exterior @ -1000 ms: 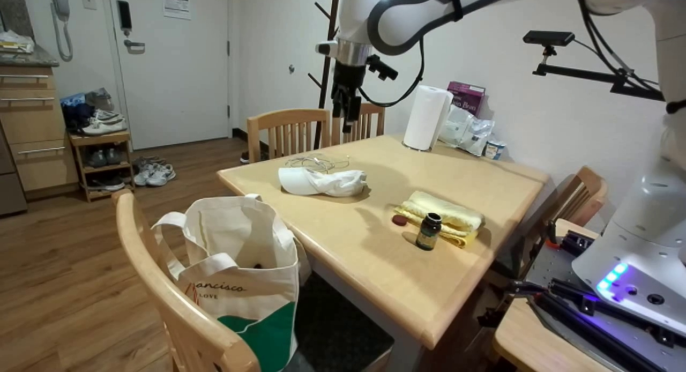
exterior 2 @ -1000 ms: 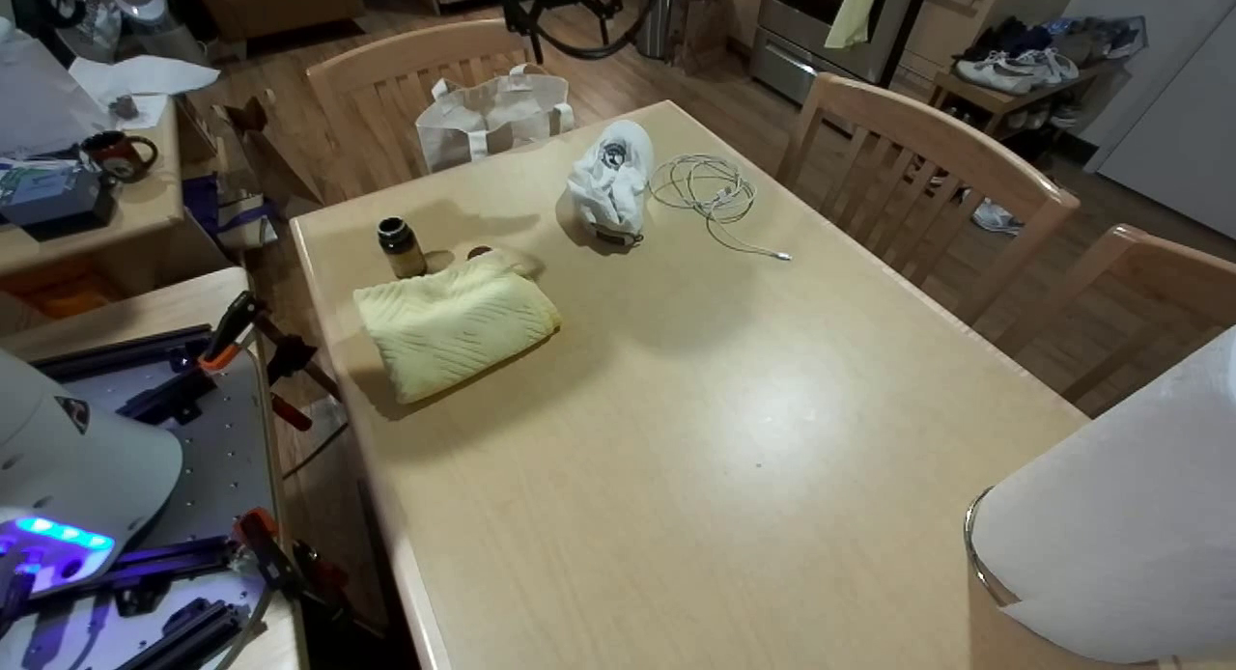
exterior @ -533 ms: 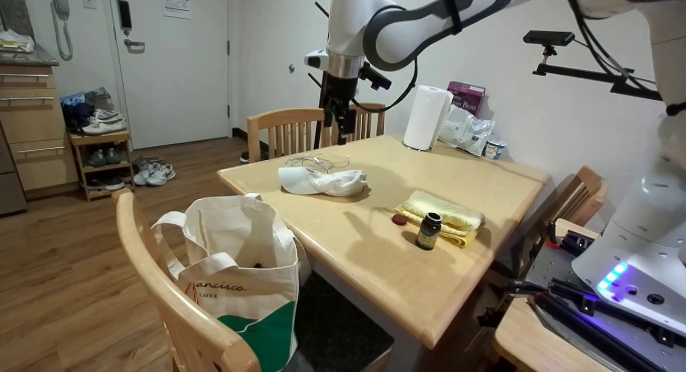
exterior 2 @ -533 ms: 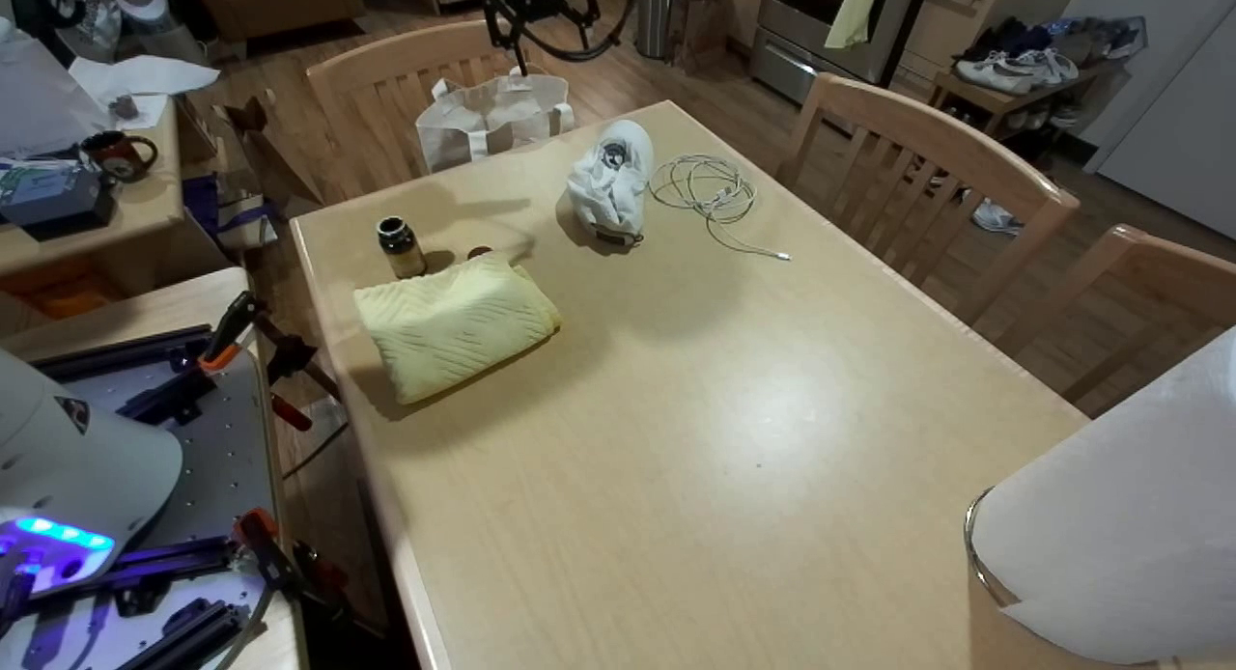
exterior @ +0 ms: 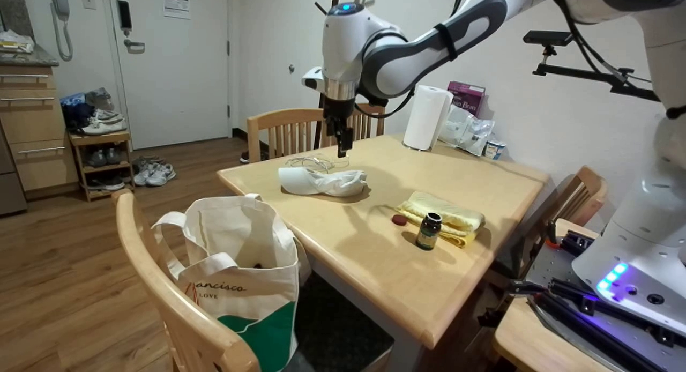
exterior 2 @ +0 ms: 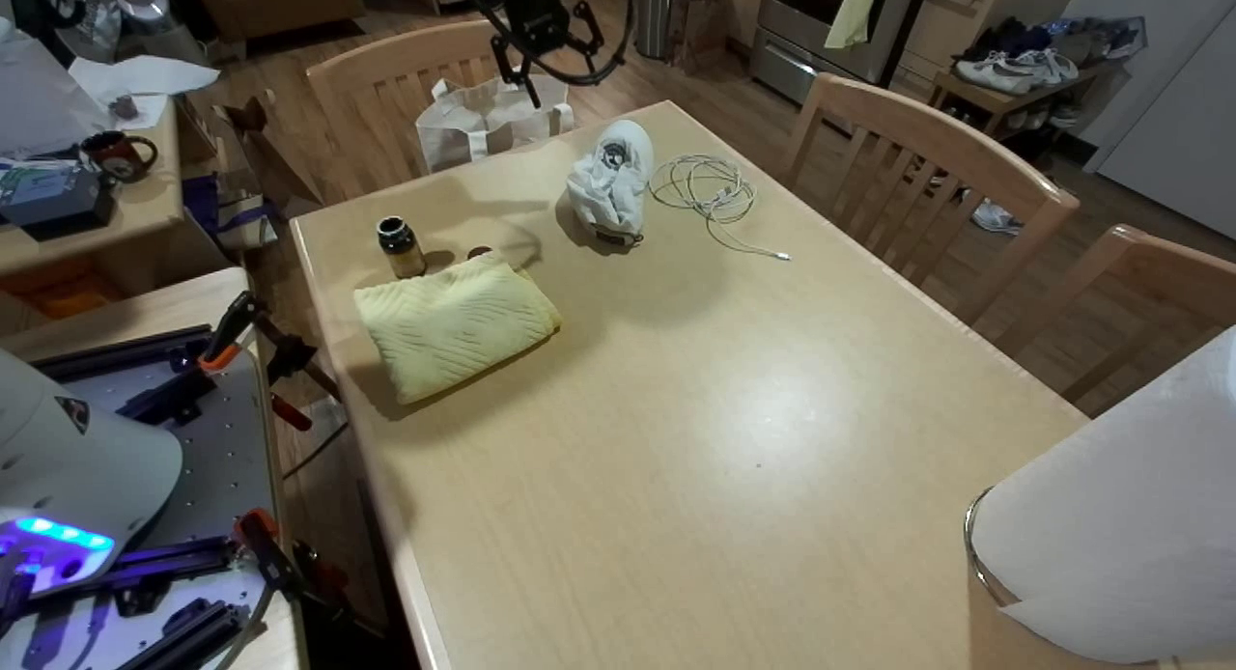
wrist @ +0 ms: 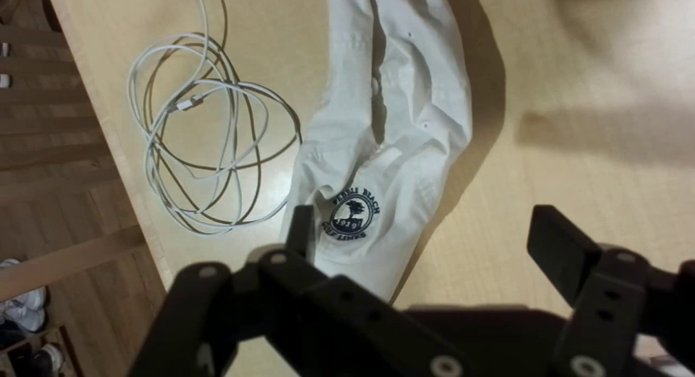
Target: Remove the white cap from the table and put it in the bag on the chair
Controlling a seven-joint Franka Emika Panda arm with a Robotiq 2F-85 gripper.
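The white cap (exterior: 321,181) lies crumpled on the wooden table (exterior: 343,238), near the edge by the bag. It also shows in an exterior view (exterior 2: 610,182) and in the wrist view (wrist: 380,165), with a dark round emblem. The cream tote bag (exterior: 241,248) stands open on the chair (exterior: 155,281); its inside is only partly visible. My gripper (exterior: 343,147) is open, pointing down, above the table and apart from the cap. In the wrist view its fingers (wrist: 431,238) are wide apart; the left one overlaps the cap, the right one shows over bare table.
A coiled white cable (wrist: 157,176) lies beside the cap. A folded yellow cloth (exterior: 445,214), a dark bottle (exterior: 429,232) and a red lid (exterior: 399,220) are on the table. A paper towel roll (exterior: 427,120) stands at the far side. Wooden chairs (exterior 2: 927,158) line another edge.
My gripper has come down toward the table. The cap, the bag and the other objects have not moved.
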